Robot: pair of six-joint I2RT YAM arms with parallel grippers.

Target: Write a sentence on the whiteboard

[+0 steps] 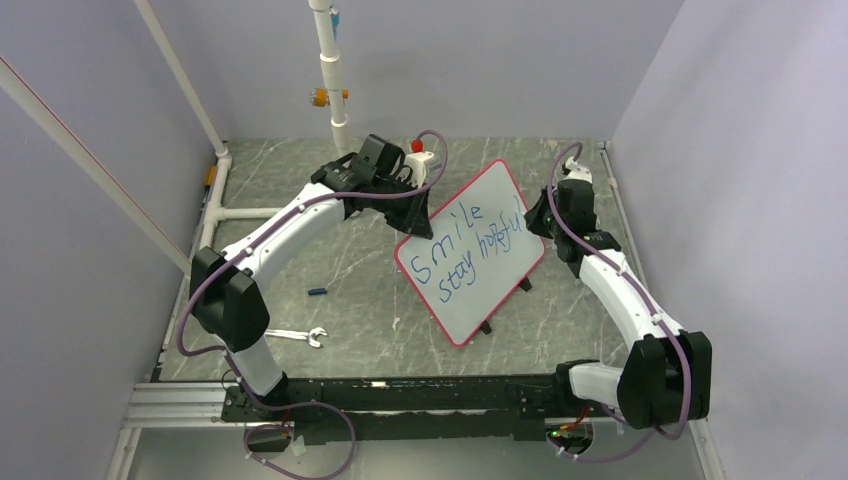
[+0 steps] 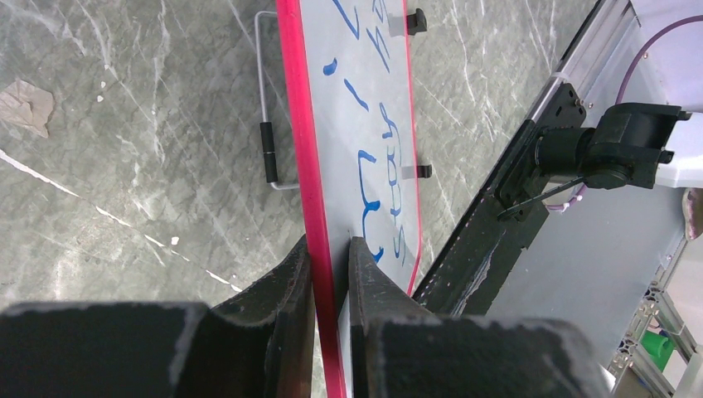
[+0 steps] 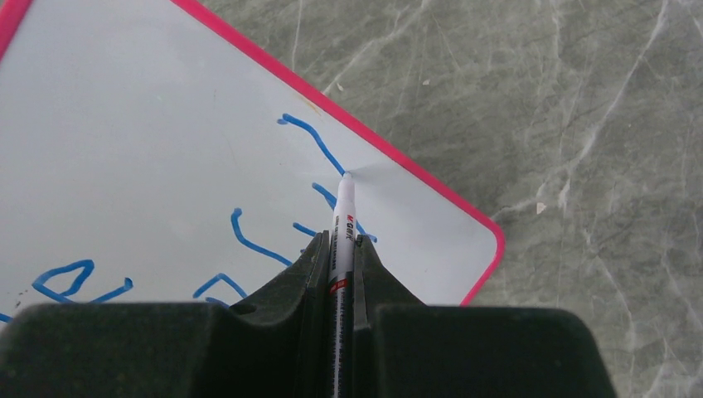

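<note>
Jaws: left gripper [image 2: 330, 249] clamped on whiteboard [image 2: 356, 124] rim, right gripper [image 3: 340, 242] clamped on marker [image 3: 344, 207] | tip at sentence [image 1: 470, 250] end | writing looks nearly done

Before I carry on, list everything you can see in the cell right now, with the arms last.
whiteboard: one, white with a red rim, propped tilted at mid table
sentence: two lines, blue, on the whiteboard, "Smile stay hopeful"
marker: one, white barrel, tip on the board at the end of the writing
wrench: one, silver, flat on the table near the left arm's base
small blue item: one, on the table left of the board; too small to identify
pipe: one, white with an orange fitting, upright at the far side
table: one, grey marbled
left gripper: black, shut on the whiteboard's red edge
right gripper: black, shut on the marker
</note>
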